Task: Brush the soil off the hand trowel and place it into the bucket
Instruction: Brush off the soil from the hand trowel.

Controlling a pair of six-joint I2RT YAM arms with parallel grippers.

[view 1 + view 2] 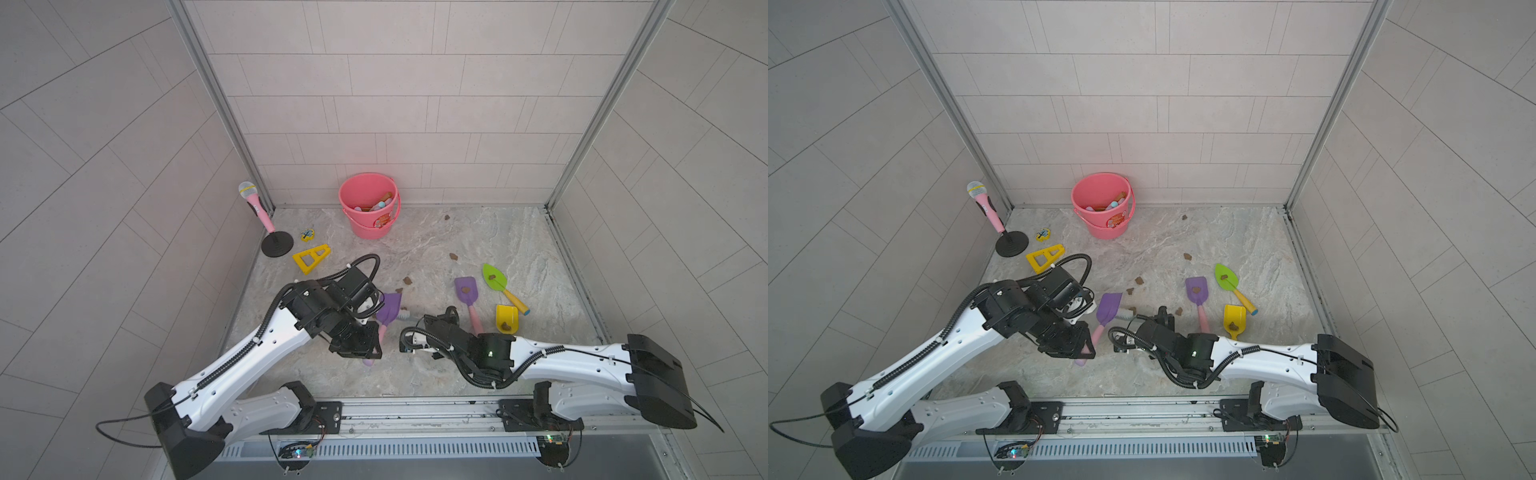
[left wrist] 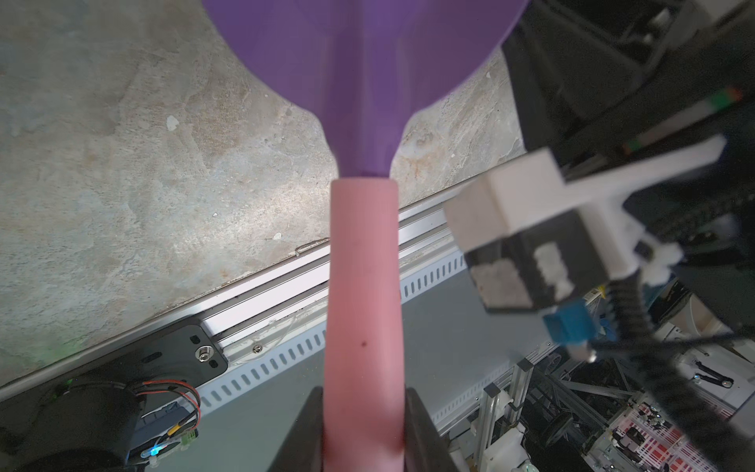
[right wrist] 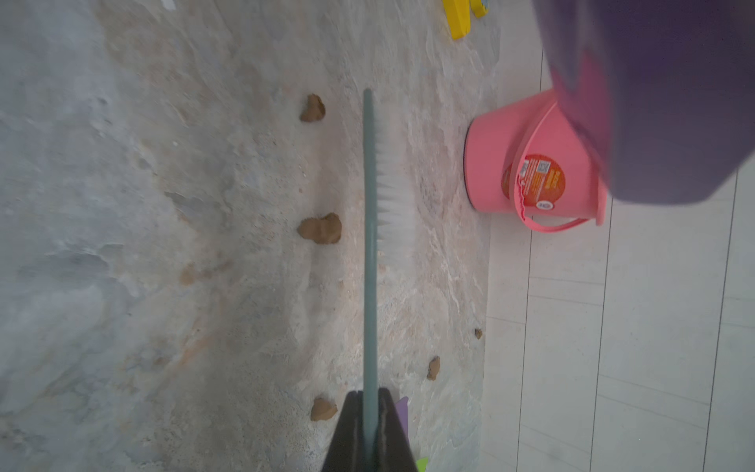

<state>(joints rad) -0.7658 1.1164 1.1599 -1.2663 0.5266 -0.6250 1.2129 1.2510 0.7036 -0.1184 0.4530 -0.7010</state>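
Observation:
My left gripper [image 2: 363, 408] is shut on the pink handle [image 2: 363, 286] of a purple-bladed hand trowel [image 1: 390, 309] [image 1: 1109, 307], held above the floor at centre. No soil shows on its blade. My right gripper [image 3: 369, 398] is shut on a thin grey-green brush [image 3: 369, 245] with white bristles. The brush head [image 1: 1125, 316] lies right beside the held blade. Several soil lumps [image 3: 320, 229] [image 1: 407, 281] lie on the stone floor. The coral-pink bucket [image 1: 365, 226] [image 1: 1102, 226] [image 3: 490, 163] stands at the back wall with toy handles inside.
Behind the right arm lie a second purple trowel [image 1: 466, 291], a green trowel [image 1: 494, 276] and a yellow scoop [image 1: 507, 319], each carrying a soil lump. A toy microphone on a black stand [image 1: 276, 245] and yellow shapes [image 1: 311, 258] sit at the back left. Tiled walls enclose three sides.

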